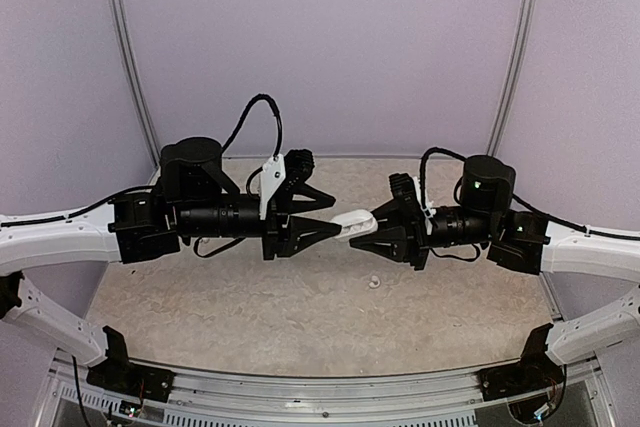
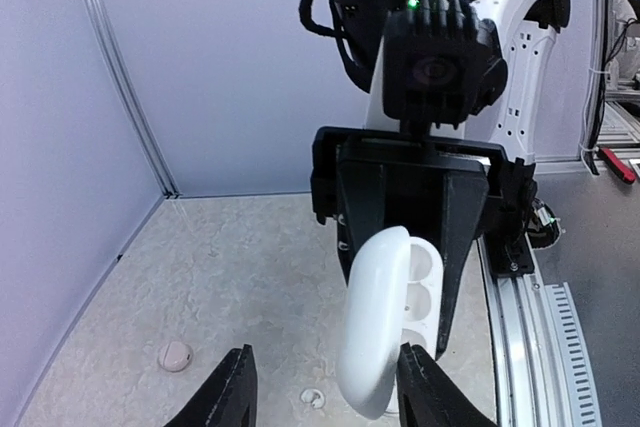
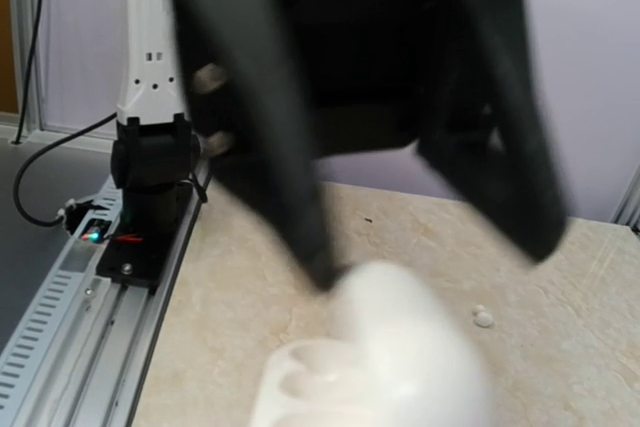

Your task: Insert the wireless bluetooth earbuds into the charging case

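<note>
The white charging case (image 1: 355,224) hangs open in mid-air between the two arms. My right gripper (image 1: 380,229) is shut on it; in the left wrist view its black fingers (image 2: 462,227) flank the case (image 2: 385,322), whose empty sockets show beside the raised lid. My left gripper (image 2: 330,392) is open, with its right finger touching the case's lid. One pale earbud (image 1: 374,281) lies on the table below the case. The left wrist view shows a white bud (image 2: 313,398) and a pinkish one (image 2: 175,355). The blurred right wrist view shows the case (image 3: 380,367) and a bud (image 3: 483,318).
The beige table (image 1: 250,297) is enclosed by lilac walls (image 1: 330,47) at the back and sides. A metal rail (image 1: 300,387) runs along the near edge between the arm bases.
</note>
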You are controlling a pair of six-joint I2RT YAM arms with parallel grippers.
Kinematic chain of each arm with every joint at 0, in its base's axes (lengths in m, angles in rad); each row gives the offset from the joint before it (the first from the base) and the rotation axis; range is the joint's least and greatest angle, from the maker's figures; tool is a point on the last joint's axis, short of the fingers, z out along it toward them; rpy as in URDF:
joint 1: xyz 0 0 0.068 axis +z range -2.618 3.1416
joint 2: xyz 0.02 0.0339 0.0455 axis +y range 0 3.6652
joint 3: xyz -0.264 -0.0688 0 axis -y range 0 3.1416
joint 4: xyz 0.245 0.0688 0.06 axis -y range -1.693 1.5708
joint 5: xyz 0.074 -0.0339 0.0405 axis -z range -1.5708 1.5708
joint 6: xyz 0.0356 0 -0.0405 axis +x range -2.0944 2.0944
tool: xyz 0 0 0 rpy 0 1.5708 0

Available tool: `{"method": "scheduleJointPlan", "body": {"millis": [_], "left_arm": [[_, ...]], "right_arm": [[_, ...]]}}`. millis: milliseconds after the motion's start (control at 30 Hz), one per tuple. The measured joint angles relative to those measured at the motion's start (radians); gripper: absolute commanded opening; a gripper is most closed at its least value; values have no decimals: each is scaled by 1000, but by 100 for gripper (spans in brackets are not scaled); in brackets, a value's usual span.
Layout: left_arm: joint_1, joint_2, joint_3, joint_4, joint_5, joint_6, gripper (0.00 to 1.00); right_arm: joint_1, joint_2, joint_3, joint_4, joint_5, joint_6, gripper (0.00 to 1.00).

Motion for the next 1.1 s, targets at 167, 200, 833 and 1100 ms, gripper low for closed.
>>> {"method": "scheduleJointPlan", "body": {"millis": [167, 200, 833, 1100], "left_arm": [[21, -13, -1, 28, -10, -12, 48], [21, -13, -2, 29, -12, -13, 48], [90, -32, -89, 123, -46, -110, 53], [34, 147, -83, 148, -111, -122, 43]], "right_arm": [[0, 0, 0, 0, -3, -3, 0], [0, 0, 0, 0, -4, -3, 0], [-119, -34, -96, 92, 23, 176, 0], [-243, -111, -158, 93, 90, 285, 0]]}}
